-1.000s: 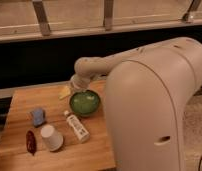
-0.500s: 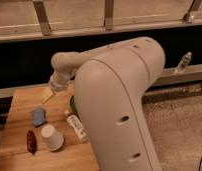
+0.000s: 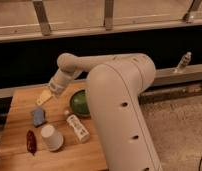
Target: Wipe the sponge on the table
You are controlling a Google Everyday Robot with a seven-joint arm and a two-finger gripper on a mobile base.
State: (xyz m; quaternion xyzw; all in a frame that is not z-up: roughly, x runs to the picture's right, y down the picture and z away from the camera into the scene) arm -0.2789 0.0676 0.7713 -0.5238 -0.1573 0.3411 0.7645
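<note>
Gripper (image 3: 44,97) over bench (image 3: 16,152) far left, its grip cannot be told, sponge (image 3: 38,116) near it toward the camera, bottle (image 3: 77,127) label unreadable

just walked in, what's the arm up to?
The robot's single arm reaches across the wooden table, with its gripper near the back-left part, just behind the blue-grey sponge and apart from it. The sponge lies flat on the wood, not picked up yet. Around it sit a white cup, a white bottle on its side, a green bowl and a dark red chili-like item.
</note>
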